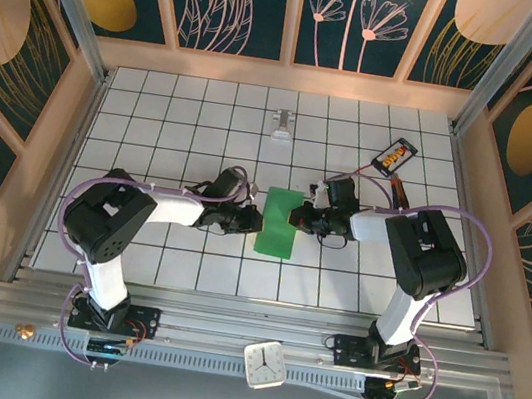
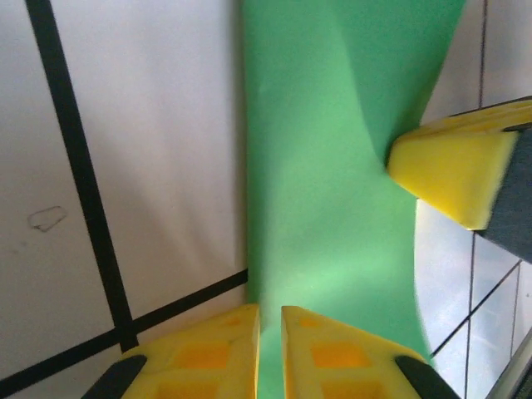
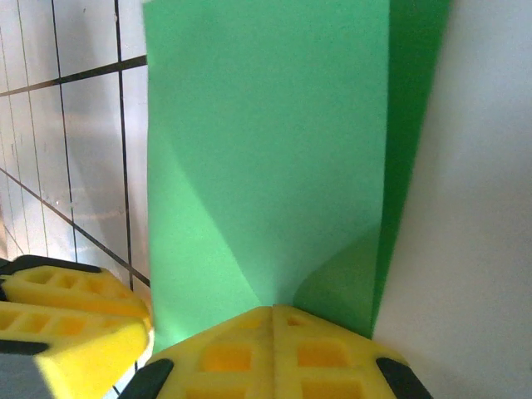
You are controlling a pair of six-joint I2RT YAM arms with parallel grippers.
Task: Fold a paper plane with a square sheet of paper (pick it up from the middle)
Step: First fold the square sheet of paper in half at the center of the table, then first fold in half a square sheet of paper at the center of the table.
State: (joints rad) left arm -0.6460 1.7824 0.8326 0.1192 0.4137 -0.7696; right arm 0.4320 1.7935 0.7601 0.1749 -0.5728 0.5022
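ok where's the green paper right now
In the top view the green paper sits mid-table, between the left gripper and the right gripper, each at one edge.

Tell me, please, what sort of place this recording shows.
Probably a robot test cell in a laboratory: a left arm and a right arm bolted at the edge of a white grid-marked table, walled in by panels painted with plants, and a small clock in front.
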